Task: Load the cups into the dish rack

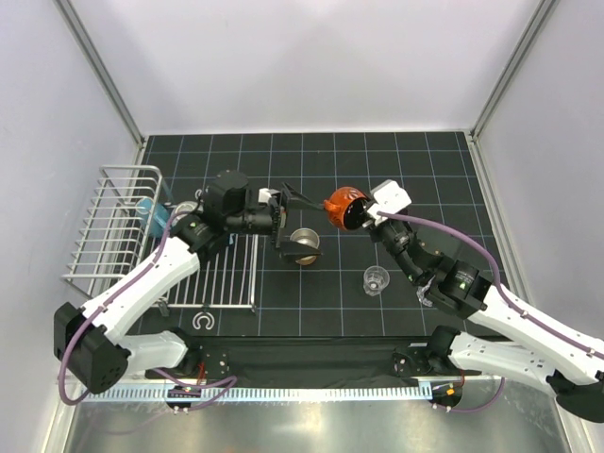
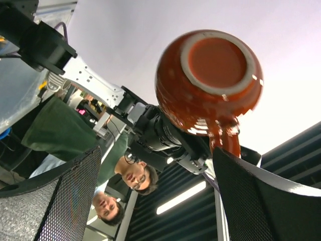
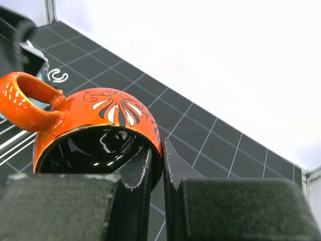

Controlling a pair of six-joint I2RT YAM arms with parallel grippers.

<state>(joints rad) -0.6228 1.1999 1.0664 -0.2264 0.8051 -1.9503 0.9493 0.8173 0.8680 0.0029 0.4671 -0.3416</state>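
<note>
My right gripper [image 1: 361, 216] is shut on the rim of the orange cup [image 1: 342, 207], one finger inside and one outside, and holds it above the mat; the right wrist view shows the grip [image 3: 161, 160] on the orange cup [image 3: 95, 120]. My left gripper [image 1: 300, 222] is open, facing that cup from the left. In the left wrist view the orange cup's base [image 2: 208, 80] sits just beyond my spread fingers [image 2: 60, 196]. A steel cup [image 1: 305, 246] lies on the mat under the left gripper. A clear cup [image 1: 377, 279] stands near the right arm. The dish rack [image 1: 113, 245] is at the left, with a blue cup [image 1: 151, 213] in its basket part.
The rack's flat slatted part [image 1: 231, 274] lies beside the left arm. White walls enclose the black gridded mat [image 1: 311, 156] on three sides. A small item [image 1: 189, 206] shows by the left arm, partly hidden.
</note>
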